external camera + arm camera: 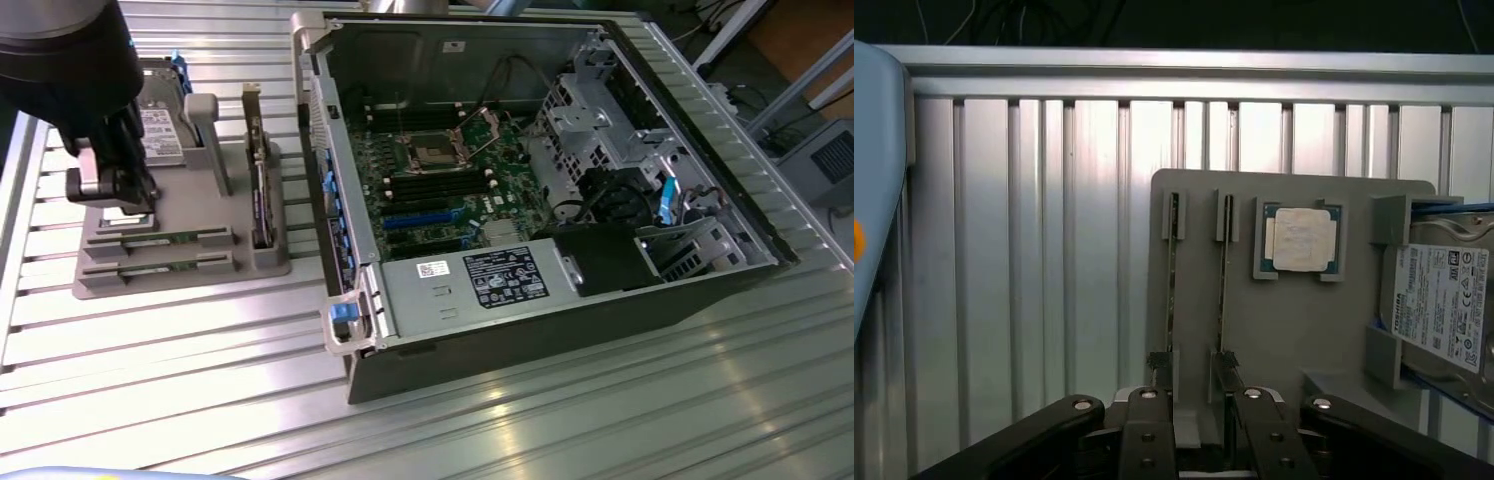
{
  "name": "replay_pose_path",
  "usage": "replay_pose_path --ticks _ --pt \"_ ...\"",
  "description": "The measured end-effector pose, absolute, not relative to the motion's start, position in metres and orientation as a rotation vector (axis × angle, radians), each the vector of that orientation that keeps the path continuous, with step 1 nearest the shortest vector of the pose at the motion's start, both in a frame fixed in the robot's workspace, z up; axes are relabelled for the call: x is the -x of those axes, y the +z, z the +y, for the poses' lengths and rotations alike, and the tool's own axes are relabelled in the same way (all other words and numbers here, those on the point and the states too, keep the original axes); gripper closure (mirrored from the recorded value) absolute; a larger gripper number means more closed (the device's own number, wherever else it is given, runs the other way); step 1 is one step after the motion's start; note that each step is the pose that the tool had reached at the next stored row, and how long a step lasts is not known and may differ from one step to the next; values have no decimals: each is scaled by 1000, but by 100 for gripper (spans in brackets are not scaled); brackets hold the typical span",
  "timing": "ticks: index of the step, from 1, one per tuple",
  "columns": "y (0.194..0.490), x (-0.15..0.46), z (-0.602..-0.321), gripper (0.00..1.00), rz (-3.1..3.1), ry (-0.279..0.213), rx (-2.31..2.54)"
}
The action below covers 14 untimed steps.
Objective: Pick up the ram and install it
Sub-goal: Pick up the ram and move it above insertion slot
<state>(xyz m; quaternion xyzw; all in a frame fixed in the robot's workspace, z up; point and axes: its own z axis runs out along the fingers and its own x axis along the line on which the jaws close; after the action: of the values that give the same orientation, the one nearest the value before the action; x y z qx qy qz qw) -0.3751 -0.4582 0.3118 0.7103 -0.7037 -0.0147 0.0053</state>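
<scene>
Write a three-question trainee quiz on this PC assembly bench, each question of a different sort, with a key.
1. True or false: the open tool hovers over the grey tray, holding nothing.
2. How many ram sticks sit in the tray's slots? A one, B two, C four.
3. Fill in: the computer case lies with its side panel ____, so the motherboard is exposed.
Key: 1 true; 2 B; 3 off.
</scene>
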Motion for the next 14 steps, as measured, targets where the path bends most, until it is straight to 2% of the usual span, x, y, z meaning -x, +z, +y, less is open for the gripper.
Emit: replay_pose_path --ticks 14 --pt "299 375 -463 70 -2203 -45 -2224"
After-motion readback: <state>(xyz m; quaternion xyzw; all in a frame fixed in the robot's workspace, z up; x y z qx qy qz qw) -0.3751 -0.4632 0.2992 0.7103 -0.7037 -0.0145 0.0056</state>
